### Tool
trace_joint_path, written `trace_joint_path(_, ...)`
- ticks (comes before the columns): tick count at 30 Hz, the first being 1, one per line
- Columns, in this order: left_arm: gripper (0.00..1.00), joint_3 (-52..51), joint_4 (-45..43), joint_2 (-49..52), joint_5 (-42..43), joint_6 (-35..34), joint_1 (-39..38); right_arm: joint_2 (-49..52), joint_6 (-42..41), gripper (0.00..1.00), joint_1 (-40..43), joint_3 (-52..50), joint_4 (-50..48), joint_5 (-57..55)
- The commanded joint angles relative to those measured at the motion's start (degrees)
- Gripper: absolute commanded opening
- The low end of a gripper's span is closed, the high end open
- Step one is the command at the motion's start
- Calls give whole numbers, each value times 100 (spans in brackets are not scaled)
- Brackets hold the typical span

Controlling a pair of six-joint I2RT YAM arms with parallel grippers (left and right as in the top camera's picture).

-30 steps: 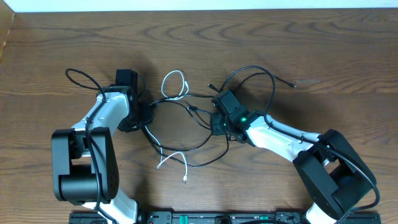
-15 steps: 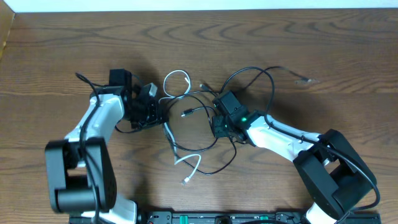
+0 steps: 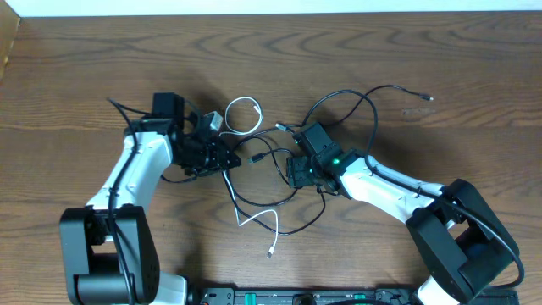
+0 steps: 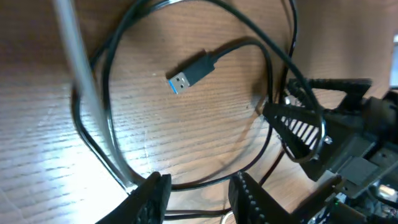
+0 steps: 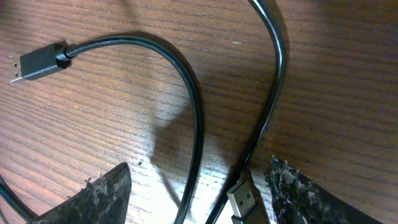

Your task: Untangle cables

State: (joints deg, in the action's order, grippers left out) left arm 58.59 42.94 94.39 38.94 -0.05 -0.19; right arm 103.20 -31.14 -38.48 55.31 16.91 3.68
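Observation:
Black cables (image 3: 342, 93) lie looped and crossed on the wooden table between my two arms. A white cable (image 3: 243, 100) curls in a ring above the tangle, and its tail ends in a plug (image 3: 269, 252) near the front. My left gripper (image 3: 229, 159) sits at the tangle's left side. In the left wrist view it (image 4: 202, 196) is open, with black cable running across the gap, and a blue-tipped USB plug (image 4: 189, 73) lies ahead. My right gripper (image 3: 292, 174) is at the tangle's right side. In its wrist view it (image 5: 199, 199) stands wide open over two black strands and a USB plug (image 5: 245, 199).
A free black cable end (image 3: 428, 97) lies at the upper right. The left arm's own thicker black wire (image 3: 118, 110) loops out to the left. The table's far edge (image 3: 271, 12) runs along the top, and the arms' base rail (image 3: 296, 296) along the bottom.
My left arm has swung right into the tangle, and the white tail has slid right and forward. The black end at upper right has shifted right. My right arm has barely moved.

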Motion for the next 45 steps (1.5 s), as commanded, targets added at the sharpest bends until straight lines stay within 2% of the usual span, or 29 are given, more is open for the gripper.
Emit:
trace_joint_path(1,36,44,-92,-7,-876,-463,-264,79,15,68,26,-151,90,-31)
trace_joint_path(3,36,44,-190,-7,-1672,-1001,-387,79,15,68,24,-151,92,-31)
trace_joint_path(6,41,44,-278,-7,-2201,-1405,-472,79,15,70,24,-153,92,-31)
trace_joint_path(8,46,44,-350,-7,-2210,-1403,-476,79,15,71,22,-153,92,-31)
trace_joint_path(11,47,70,-420,-11,-2131,-1405,-476,79,15,71,24,-153,90,-31)
trace_joint_path(18,53,555,-4,-420,-1867,-1329,-470,81,15,74,24,-153,138,-33)
trace_joint_path(19,56,568,-9,-551,-1884,-1290,-463,81,15,75,24,-153,136,-33)
trace_joint_path(23,89,568,50,-866,-2470,-1294,-450,81,13,84,24,-153,127,-33)
trace_joint_path(24,91,566,125,-879,-2774,-1294,-450,81,13,85,24,-153,116,-33)
trace_joint_path(30,93,315,76,-684,-3486,-1294,-450,81,13,90,24,-153,111,-31)
trace_joint_path(32,96,229,-7,-579,-3497,-1294,-450,81,13,92,24,-153,111,-33)
trace_joint_path(45,98,153,-212,317,-3495,-1294,-450,81,11,95,20,-153,87,-33)
